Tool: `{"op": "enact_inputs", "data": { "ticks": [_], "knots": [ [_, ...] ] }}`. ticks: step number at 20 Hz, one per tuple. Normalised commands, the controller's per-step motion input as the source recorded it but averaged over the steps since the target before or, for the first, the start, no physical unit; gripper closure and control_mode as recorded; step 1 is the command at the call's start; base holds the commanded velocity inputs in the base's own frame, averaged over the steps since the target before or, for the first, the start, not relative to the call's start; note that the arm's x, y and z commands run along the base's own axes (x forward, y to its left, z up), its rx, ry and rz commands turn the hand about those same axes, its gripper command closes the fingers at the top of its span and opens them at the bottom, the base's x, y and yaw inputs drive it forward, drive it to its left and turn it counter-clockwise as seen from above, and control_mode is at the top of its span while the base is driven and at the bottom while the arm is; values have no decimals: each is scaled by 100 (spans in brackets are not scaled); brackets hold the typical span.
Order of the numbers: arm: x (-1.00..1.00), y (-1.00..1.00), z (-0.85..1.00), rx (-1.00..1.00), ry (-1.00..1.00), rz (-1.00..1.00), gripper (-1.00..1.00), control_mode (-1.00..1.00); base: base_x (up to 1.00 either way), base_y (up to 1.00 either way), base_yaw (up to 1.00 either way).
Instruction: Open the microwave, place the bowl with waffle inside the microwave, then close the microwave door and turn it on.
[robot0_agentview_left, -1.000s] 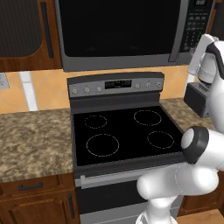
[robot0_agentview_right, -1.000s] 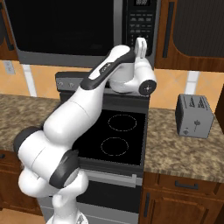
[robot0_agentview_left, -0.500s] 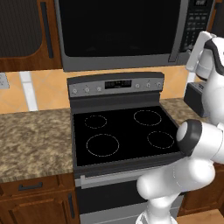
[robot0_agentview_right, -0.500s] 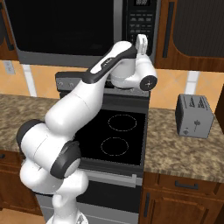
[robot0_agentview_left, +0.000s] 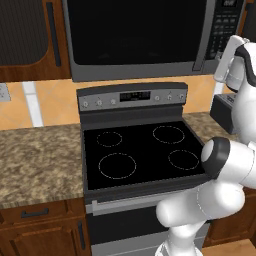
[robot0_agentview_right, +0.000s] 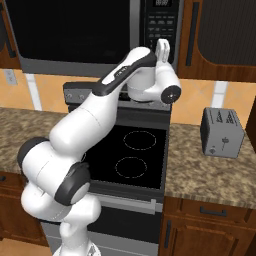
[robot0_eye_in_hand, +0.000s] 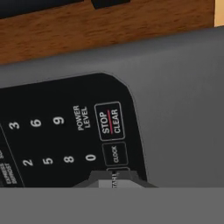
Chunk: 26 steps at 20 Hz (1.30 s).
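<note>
The microwave (robot0_agentview_left: 135, 37) hangs above the stove (robot0_agentview_left: 142, 155), toaster (robot0_agentview_right: 223, 132) to its right

A glossy white robot arm (robot0_agentview_right: 75, 135) built from thick, rounded tube segments that bulge like stacked capsules. Dark grey to black round caps (robot0_agentview_right: 70, 187) cover the joints, one at the shoulder and a smaller one at the wrist (robot0_agentview_right: 173, 92). A dark band (robot0_agentview_right: 112, 82) with faint pale lettering, too small to read, runs along the upper side of the forearm segment. The arm narrows toward a slim white hand with a two-finger gripper (robot0_agentview_right: 162, 47) whose fingers are pale. From the left base camera, a dark elbow cap (robot0_agentview_left: 215, 159) sits on a fat white segment. The surface is smooth.
</note>
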Motion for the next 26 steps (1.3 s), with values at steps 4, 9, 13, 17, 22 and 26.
{"op": "enact_inputs", "data": {
  "ticks": [4,9,13,17,22,26],
  "knots": [
    [0,0,0,0,0,0,100,-100,0,0,0],
    [-6,19,-7,-3,0,0,100,-100,0,0,0],
    [20,11,-1,-1,0,0,100,-100,0,0,0],
    [49,0,0,0,1,0,100,-100,0,0,0],
    [54,0,-6,0,0,0,100,-100,0,0,0],
    [-32,-11,-59,-6,4,9,100,-100,0,0,0]
  ]
}}
